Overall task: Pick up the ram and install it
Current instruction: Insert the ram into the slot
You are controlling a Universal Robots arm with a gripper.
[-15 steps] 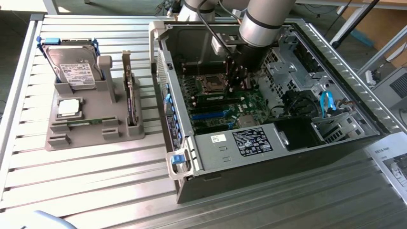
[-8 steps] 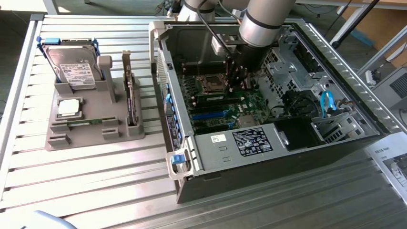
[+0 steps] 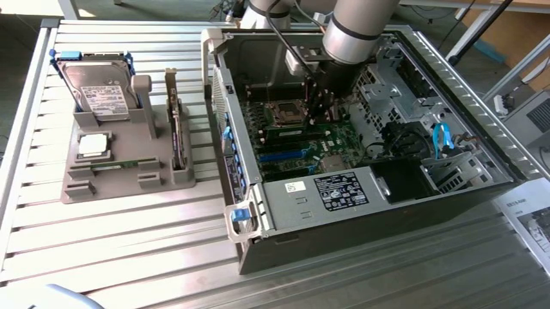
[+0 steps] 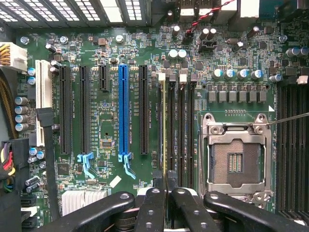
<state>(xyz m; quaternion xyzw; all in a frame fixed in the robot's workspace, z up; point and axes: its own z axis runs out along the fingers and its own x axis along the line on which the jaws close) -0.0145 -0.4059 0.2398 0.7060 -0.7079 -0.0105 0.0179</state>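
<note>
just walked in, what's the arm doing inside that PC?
The Universal Robots arm is reaching into the open PC case. Its claw is shut on the ram stick, held edge-on in the row of memory slots on the motherboard, beside the empty CPU socket. Whether it is fully seated can't be told. The hard drive sits in the holder outside the case.

Slatted alu desk (image 3: 129, 251) carries, ext. view's left to right: grey parts holder (image 3: 107, 188), open PC case (image 3: 361, 248) lying on its side, and a printed sheet (image 3: 526, 215) at the edge.
</note>
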